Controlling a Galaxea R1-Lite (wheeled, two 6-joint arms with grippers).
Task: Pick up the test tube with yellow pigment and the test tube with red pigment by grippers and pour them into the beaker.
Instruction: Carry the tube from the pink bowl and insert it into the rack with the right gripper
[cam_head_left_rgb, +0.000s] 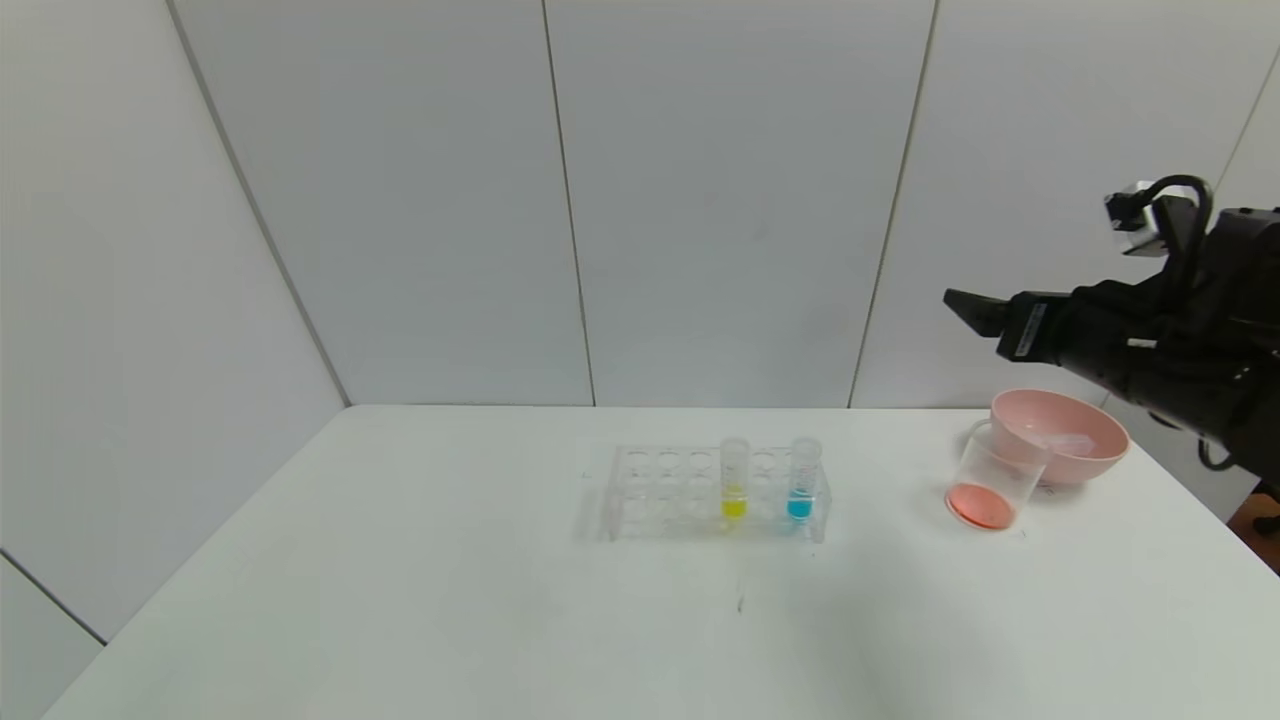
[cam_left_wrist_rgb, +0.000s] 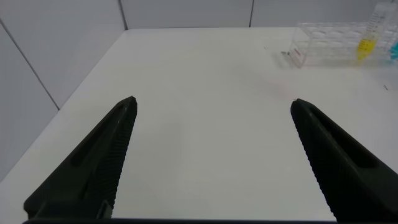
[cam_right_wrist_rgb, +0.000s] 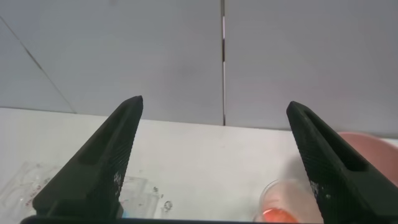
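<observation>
The test tube with yellow pigment (cam_head_left_rgb: 733, 482) stands upright in a clear tube rack (cam_head_left_rgb: 660, 495) at mid-table. It also shows far off in the left wrist view (cam_left_wrist_rgb: 367, 38). The beaker (cam_head_left_rgb: 990, 485) stands right of the rack and holds red-orange liquid at its bottom; it also shows in the right wrist view (cam_right_wrist_rgb: 283, 204). No tube with red liquid shows. A clear tube-like piece (cam_head_left_rgb: 1068, 442) lies in the pink bowl. My right gripper (cam_head_left_rgb: 965, 308) hovers high above the beaker, open and empty (cam_right_wrist_rgb: 214, 102). My left gripper (cam_left_wrist_rgb: 213, 102) is open and empty over bare table, left of the rack.
A tube with blue liquid (cam_head_left_rgb: 801, 482) stands in the rack to the right of the yellow one. A pink bowl (cam_head_left_rgb: 1095, 462) touches the beaker's far side near the table's right edge. White wall panels stand behind the table.
</observation>
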